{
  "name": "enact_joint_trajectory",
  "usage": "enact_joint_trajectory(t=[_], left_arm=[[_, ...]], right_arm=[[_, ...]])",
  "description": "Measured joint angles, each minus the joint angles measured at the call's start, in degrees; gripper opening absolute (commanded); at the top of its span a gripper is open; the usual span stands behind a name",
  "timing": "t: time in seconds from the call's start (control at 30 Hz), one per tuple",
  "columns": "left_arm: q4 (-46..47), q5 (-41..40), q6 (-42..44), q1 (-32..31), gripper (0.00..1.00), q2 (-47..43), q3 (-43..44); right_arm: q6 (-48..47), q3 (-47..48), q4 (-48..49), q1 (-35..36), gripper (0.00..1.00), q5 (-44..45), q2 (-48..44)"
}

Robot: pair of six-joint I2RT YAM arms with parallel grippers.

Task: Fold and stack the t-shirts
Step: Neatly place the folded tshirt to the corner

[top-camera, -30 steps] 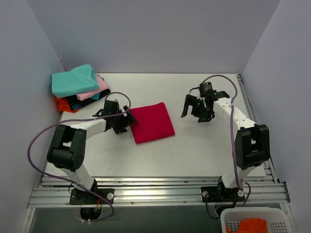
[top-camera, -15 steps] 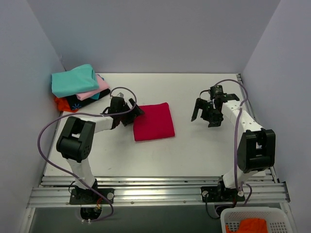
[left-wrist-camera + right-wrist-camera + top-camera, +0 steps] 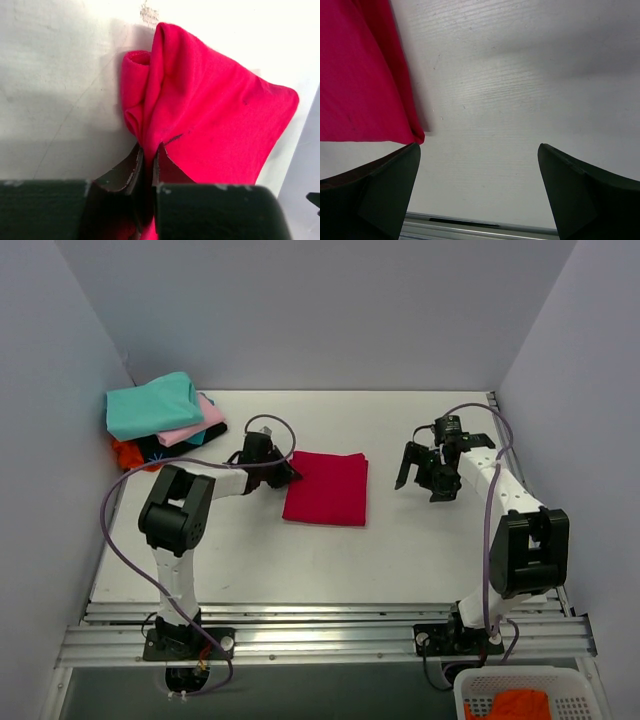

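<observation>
**Left tool clamped on the red t-shirt's edge; right tool spread, holding nothing.**

The left tool (image 3: 284,472) has its fingers (image 3: 131,167) pressed together on a bunched fold at the near edge of the red t-shirt (image 3: 328,490). The shirt lies folded into a rectangle on the worktop (image 3: 400,550) and stretches away ahead of that tool. Behind this tool, well apart, sits a pile: a teal t-shirt (image 3: 150,405) on top, a pink t-shirt (image 3: 203,421) under it, then a black t-shirt (image 3: 166,448) and an orange t-shirt (image 3: 125,453). The right tool (image 3: 425,476) hangs over bare worktop with its fingers (image 3: 375,197) wide apart. The red t-shirt lies off to its side, towards the left arm, not touching it.
</observation>
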Motion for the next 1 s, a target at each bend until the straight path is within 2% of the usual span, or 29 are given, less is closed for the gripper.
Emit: enact_joint_trajectory(t=[0.2, 0.4, 0.67, 0.83, 1.0], left_arm=[[-16.37, 0.96, 7.65, 3.08, 0.02, 1.49, 11.23], [-31.34, 1.09, 17.03, 11.41, 0.02, 5.09, 30.64], [-43.06, 1.33, 24.37, 17.07, 0.02, 10.84, 51.74], [-48.83, 1.86, 26.21, 18.51, 0.02, 15.15, 60.04], [-51.43, 3.19, 26.43, 20.72, 0.02, 16.50, 62.18]], right_arm=[[0.48, -0.20, 0.35, -0.35, 1.00, -0.42, -0.85], [1.44, -1.66, 1.92, -0.70, 1.00, -1.51, -1.33], [1.51, -2.23, 2.27, -1.11, 1.00, -2.03, -1.33], [1.46, -2.23, 2.32, -1.44, 1.00, -2.16, -1.31], [1.46, -2.23, 2.38, -1.60, 1.00, -2.43, -1.31]])
